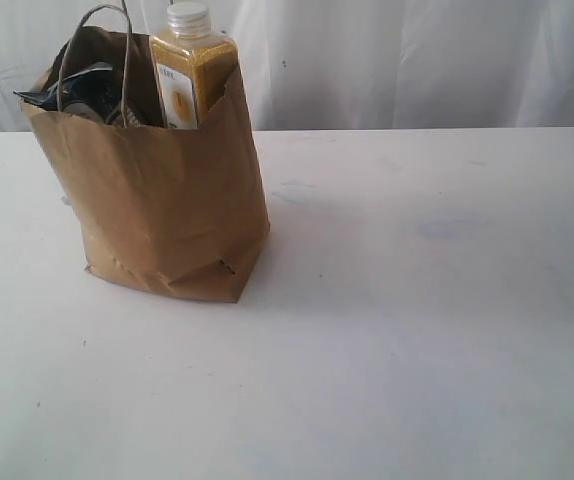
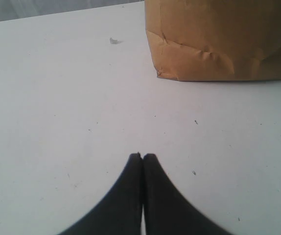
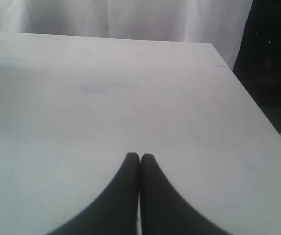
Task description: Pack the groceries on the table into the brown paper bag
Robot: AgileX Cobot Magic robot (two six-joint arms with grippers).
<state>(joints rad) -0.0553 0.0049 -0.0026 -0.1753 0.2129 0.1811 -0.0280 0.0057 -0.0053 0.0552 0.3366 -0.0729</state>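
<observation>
Standing upright: creased brown paper bag [image 1: 167, 210] | white-capped yellow-grain bottle [image 1: 192, 75] protruding

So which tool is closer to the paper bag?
Left. The left tool has the paper bag just ahead of it; the right tool faces bare table, no bag in view.

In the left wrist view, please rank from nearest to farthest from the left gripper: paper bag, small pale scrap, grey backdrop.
1. brown paper bag, on the table ahead of the left gripper.
2. small pale scrap, farther along the table.
3. grey backdrop, beyond the table's edge.
</observation>
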